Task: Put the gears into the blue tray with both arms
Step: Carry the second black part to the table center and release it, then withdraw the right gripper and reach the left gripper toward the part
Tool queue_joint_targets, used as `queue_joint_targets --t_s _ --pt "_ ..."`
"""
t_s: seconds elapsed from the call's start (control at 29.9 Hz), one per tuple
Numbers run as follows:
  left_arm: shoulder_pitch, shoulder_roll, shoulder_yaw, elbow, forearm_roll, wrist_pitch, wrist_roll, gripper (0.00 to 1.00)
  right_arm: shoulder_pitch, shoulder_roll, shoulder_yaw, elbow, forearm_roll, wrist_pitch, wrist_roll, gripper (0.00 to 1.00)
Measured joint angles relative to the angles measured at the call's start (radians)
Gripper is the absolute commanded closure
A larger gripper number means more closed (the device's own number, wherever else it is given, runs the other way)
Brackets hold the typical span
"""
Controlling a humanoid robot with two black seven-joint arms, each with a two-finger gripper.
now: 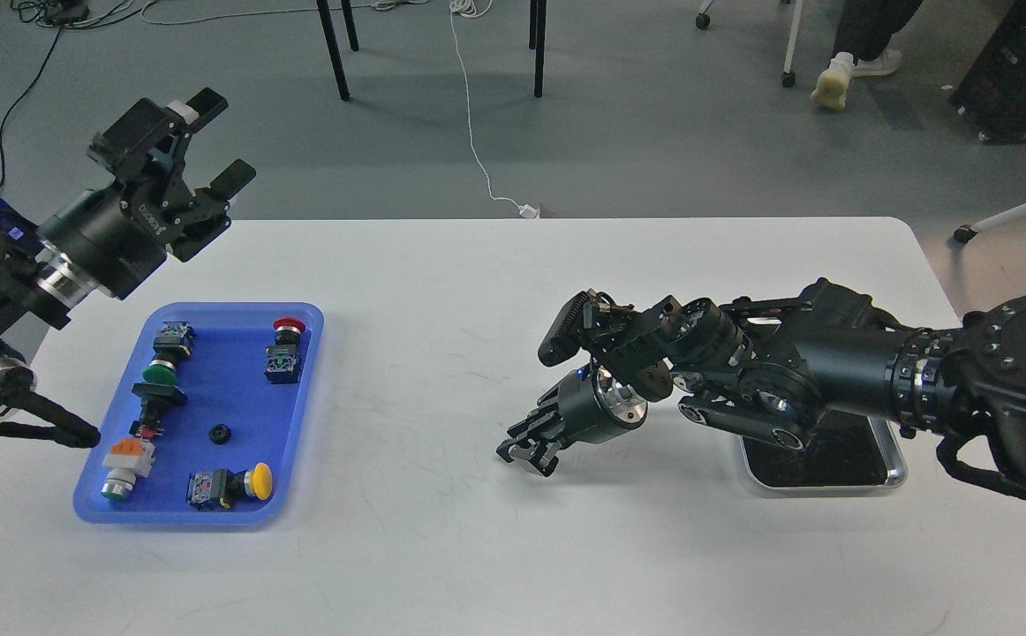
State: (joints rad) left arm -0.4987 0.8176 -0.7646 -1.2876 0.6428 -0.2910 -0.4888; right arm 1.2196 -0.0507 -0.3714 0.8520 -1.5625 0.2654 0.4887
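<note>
One white table [442,548], grey floor [619,141].

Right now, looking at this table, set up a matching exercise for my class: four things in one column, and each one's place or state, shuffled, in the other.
Things:
1. gear
2. steel tray
3. left gripper
4. yellow-capped switch

Places or states:
A. raised, fingers apart
B. near edge of the blue tray
C. middle of the blue tray
D. under the right arm

Pairs: 1-C, 2-D, 3-A, 4-B
</note>
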Motion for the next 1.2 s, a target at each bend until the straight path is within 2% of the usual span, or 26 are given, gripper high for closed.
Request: queue_joint_targets --t_s 0.1,0.23,0.37,0.6,0.77,0.87,1.04,1.2 --pt "0.0 0.0 -0.001 0.0 0.0 -0.002 0.0 0.02 0.002 -0.014 0.006 0.001 0.011 0.0 0.0 0.06" --pt "0.0 0.001 -0.003 0.0 0.006 -0.001 0.0 0.02 0.012 -0.084 0.052 0.006 0.055 0.004 0.0 0.03" --pt "0.0 0.003 0.003 0.0 0.039 0.002 0.0 0.02 0.008 -0.211 0.152 0.018 0.165 0.01 0.0 0.03" --pt "0.0 -0.019 0.017 -0.041 0.292 -0.002 0.0 0.02 -0.158 -0.39 0.349 0.051 0.658 0.006 0.0 0.03" --pt "-0.021 -0.085 0.083 -0.081 0.614 -0.005 0.0 0.02 -0.352 -0.422 0.577 0.09 1.075 0.013 0.0 0.03" --pt "-0.068 -0.135 0.162 -0.085 0.858 -0.021 0.0 0.02 -0.459 -0.444 0.713 0.125 1.238 0.018 0.0 0.03" --pt "-0.23 -0.237 0.396 -0.061 1.284 -0.037 0.0 0.03 -0.618 -0.454 0.924 0.144 1.432 0.081 0.0 0.03" --pt "-0.349 -0.366 0.564 0.051 1.52 -0.033 0.0 0.06 -0.719 -0.457 1.026 0.146 1.472 0.11 0.0 0.03"
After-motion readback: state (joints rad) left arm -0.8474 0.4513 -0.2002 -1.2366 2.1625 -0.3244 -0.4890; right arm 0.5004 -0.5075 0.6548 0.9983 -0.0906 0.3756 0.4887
